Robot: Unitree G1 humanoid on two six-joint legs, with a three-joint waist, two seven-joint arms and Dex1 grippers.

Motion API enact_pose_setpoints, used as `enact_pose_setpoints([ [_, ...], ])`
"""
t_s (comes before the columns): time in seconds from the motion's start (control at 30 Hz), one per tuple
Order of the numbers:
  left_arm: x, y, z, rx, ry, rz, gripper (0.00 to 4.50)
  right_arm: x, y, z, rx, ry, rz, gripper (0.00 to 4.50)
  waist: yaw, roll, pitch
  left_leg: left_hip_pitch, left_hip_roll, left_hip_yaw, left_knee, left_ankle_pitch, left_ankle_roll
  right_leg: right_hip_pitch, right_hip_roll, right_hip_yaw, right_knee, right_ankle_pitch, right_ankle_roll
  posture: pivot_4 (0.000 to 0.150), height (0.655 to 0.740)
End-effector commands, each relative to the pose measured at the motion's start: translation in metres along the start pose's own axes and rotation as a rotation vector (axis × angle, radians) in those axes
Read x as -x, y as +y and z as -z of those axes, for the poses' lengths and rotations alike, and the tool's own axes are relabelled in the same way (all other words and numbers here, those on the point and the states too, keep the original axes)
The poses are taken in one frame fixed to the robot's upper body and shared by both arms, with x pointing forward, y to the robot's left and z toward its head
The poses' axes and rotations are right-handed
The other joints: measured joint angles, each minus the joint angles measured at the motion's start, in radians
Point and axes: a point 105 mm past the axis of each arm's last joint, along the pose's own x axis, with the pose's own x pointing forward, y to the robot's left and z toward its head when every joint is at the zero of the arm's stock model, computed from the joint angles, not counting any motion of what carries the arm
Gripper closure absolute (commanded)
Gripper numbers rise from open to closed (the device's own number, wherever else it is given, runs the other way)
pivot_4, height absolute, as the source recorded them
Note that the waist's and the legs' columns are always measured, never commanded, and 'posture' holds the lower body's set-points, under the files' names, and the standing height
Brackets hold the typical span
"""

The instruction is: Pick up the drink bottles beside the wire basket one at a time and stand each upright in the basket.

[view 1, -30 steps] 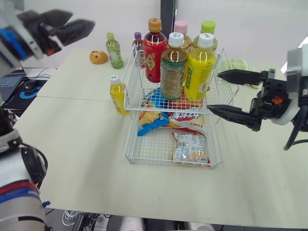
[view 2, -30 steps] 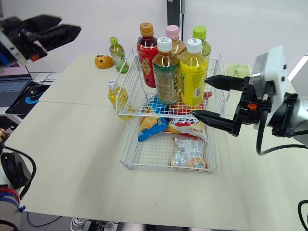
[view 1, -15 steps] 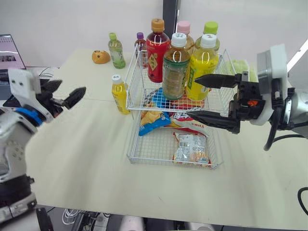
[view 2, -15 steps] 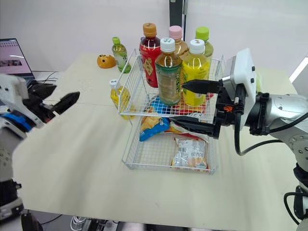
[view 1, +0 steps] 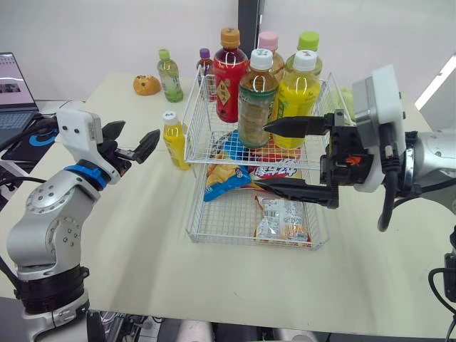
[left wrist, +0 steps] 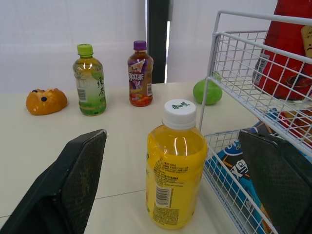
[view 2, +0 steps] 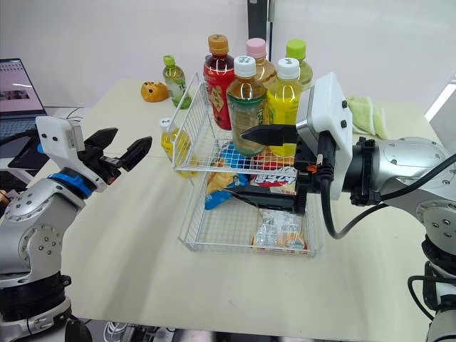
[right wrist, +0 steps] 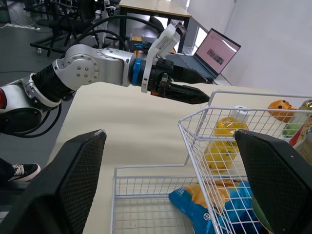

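The two-tier wire basket [view 1: 196, 153] holds several upright bottles on its top tier, among them a red one [view 1: 229, 73] and a yellow one [view 1: 296, 96]. A small yellow bottle [view 1: 173, 139] with a white cap stands on the table just left of the basket. A green bottle [view 1: 168, 74] and a purple-capped bottle [view 1: 204, 64] stand farther back. My left gripper [view 1: 134, 140] is open, a short way left of the small yellow bottle [left wrist: 176, 165], which sits between its fingers [left wrist: 68, 190] ahead of it. My right gripper [view 1: 262, 155] is open in front of the basket's right half, holding nothing.
Snack bags [view 1: 281, 217] lie in the basket's lower tier. An orange toy [view 1: 146, 85] sits at the back left and a green cloth [view 2: 367, 114] at the back right. A laptop [view 1: 11, 89] stands off the table's left side.
My left arm came down from high on the left but is still well above the table, pointing at the small yellow bottle. My right gripper moved left across the basket's front, still open.
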Motion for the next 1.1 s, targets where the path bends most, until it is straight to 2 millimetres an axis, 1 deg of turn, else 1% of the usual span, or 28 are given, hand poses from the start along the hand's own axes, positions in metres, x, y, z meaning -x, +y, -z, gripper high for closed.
enact_pose_setpoints([
  [0.03,0.000,-0.007,-0.015,-0.032,-0.051,0.020,0.03,0.005,0.001,-0.010,0.033,-0.025,0.010,0.00,0.000,0.000,0.000,0.000,0.000,0.000,0.000,0.000,0.000,0.000,0.000,0.000,0.000,0.000,0.000,0.150,0.7211],
  [0.27,-0.001,-0.004,-0.016,-0.043,-0.052,0.014,0.03,0.006,0.001,-0.010,0.031,-0.024,0.010,0.00,0.000,0.000,0.000,0.000,0.000,0.000,0.000,0.000,0.000,0.000,0.000,0.000,0.000,0.000,0.000,0.150,0.7211],
  [0.53,-0.010,-0.011,-0.014,-0.063,-0.047,0.056,0.03,0.012,-0.002,-0.006,0.030,0.007,0.062,0.00,0.002,0.000,0.000,0.000,0.000,0.000,0.000,0.000,0.000,0.000,0.000,0.000,0.000,0.000,0.000,0.150,0.7211],
  [0.73,-0.031,-0.018,-0.015,-0.031,-0.054,0.089,0.03,0.018,0.002,-0.007,0.032,0.012,0.095,0.00,0.003,0.000,0.000,0.000,0.000,0.000,0.000,0.000,0.000,0.000,0.000,0.000,-0.001,0.000,0.000,0.150,0.7211],
  [0.87,-0.045,-0.017,-0.014,-0.052,-0.062,0.034,0.03,0.019,0.002,-0.008,0.027,0.014,0.111,0.00,0.002,0.000,0.000,0.000,0.000,0.000,0.000,0.000,0.000,0.000,0.000,0.000,-0.001,0.000,0.000,0.150,0.7211],
  [0.93,-0.052,-0.019,-0.012,-0.060,-0.057,0.036,0.03,0.019,0.001,-0.008,0.024,0.016,0.119,0.00,0.001,0.000,0.000,0.000,0.000,0.000,0.000,0.000,0.000,0.000,0.000,0.000,-0.001,0.000,0.000,0.150,0.7211],
  [1.0,-0.061,-0.017,-0.008,-0.073,-0.044,0.010,0.03,0.020,0.001,-0.008,0.023,0.017,0.124,0.00,0.003,0.000,0.000,0.000,0.000,0.000,0.000,0.000,0.000,0.000,0.000,0.000,-0.001,0.000,0.000,0.150,0.7211],
  [1.1,-0.074,-0.015,-0.004,-0.041,-0.038,-0.017,0.03,0.018,-0.001,-0.008,0.018,0.016,0.127,0.00,0.003,0.000,0.000,0.000,0.000,0.000,0.000,0.000,0.000,0.000,0.000,0.000,-0.001,0.000,0.000,0.150,0.7211],
])
